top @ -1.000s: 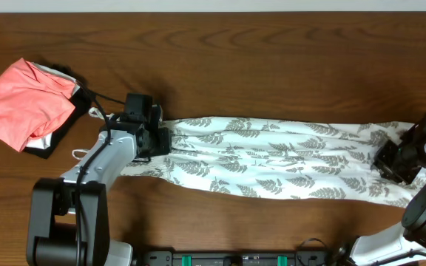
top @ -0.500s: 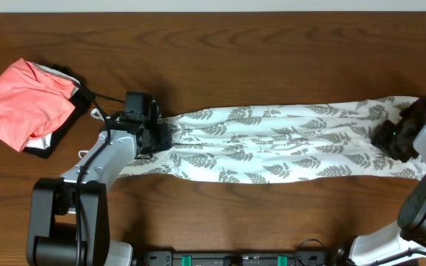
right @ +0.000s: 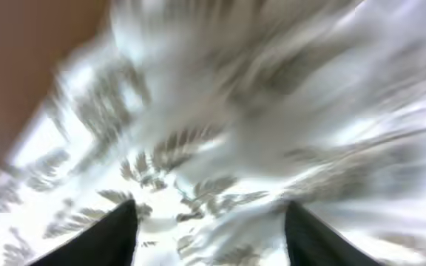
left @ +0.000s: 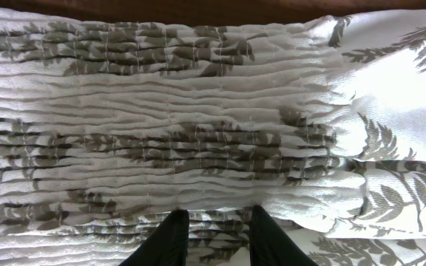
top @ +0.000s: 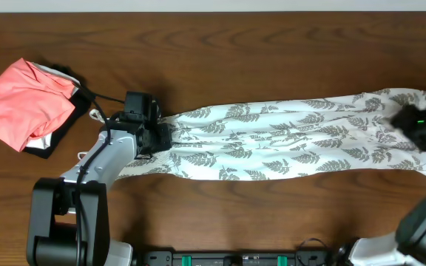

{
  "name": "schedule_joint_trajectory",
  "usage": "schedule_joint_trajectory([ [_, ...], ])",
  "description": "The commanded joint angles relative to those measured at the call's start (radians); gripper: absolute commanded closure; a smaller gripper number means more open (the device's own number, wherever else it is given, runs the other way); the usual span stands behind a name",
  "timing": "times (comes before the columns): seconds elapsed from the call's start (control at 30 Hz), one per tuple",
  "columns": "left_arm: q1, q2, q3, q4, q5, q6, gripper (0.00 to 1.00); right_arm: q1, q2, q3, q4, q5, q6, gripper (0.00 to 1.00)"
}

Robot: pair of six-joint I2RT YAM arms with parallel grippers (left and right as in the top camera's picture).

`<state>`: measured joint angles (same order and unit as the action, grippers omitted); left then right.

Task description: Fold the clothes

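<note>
The clothes, a white dress with a grey-green fern print, lie stretched in a long band across the table. My left gripper is at the dress's left end. In the left wrist view its fingers are pinched on the ribbed, gathered fabric. My right gripper is over the dress's right end at the table's right edge. In the blurred right wrist view the right gripper has its fingers wide apart, with the leaf-print cloth loose below them.
A coral-pink folded garment lies on a black garment at the far left. Bare wooden table lies behind the dress. The left arm's base stands at the front left.
The right gripper has moved right and toward the back, drawing the dress's right end out longer. Its jaws have spread wide. The left gripper has stayed put.
</note>
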<state>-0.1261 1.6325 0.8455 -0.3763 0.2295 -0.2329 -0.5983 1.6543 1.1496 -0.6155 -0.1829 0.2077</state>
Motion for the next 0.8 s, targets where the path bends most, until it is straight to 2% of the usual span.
schedule_joint_trajectory([
  [0.0, 0.000, 0.014, -0.004, -0.003, -0.013, -0.005, 0.71, -0.082, -0.119, 0.048, -0.011, -0.023, 0.005, 0.30],
  [0.2, 0.000, 0.014, -0.004, -0.004, -0.013, -0.005, 0.67, -0.187, -0.133, 0.037, -0.043, -0.023, 0.005, 0.34],
  [0.63, 0.000, 0.014, -0.004, -0.029, -0.012, -0.005, 0.66, -0.206, 0.183, 0.020, 0.068, -0.037, -0.006, 0.38],
  [0.77, 0.000, 0.014, -0.004, -0.029, -0.012, -0.005, 0.66, -0.206, 0.207, 0.020, 0.099, -0.039, -0.006, 0.47],
])
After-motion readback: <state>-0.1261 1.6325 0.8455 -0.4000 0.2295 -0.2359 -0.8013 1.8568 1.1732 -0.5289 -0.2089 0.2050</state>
